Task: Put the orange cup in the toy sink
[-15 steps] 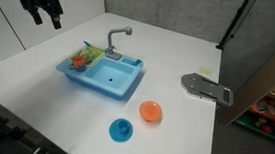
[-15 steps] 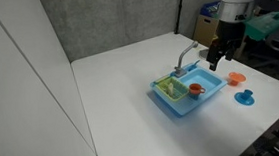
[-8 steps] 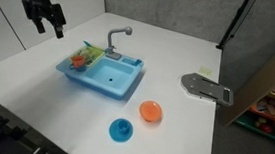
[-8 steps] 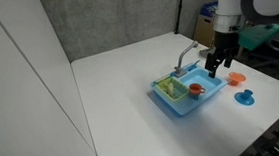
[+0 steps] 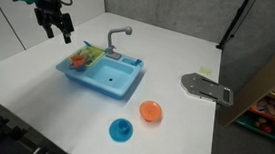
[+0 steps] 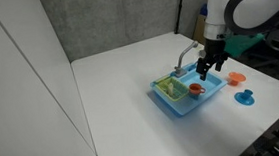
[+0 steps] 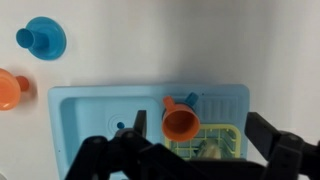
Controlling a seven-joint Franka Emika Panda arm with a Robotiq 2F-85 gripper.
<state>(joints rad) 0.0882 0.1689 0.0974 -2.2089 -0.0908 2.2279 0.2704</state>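
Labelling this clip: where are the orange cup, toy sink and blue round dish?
orange cup (image 7: 180,120), wrist view, its round body
toy sink (image 7: 90,110), wrist view, bare basin floor
blue round dish (image 7: 42,39), wrist view, its centre

In an exterior view the toy sink (image 5: 105,76) stands on the surface (image 5: 37,83), its faucet (image 5: 112,37) at twelve o'clock and its rack compartment (image 5: 84,55) at nine. The cup (image 6: 195,88) lies inside the sink, just beside the rack. One round dish (image 5: 151,110) lies at four o'clock, another dish (image 5: 121,131) at five and a flat object (image 5: 207,88) at three, well apart.
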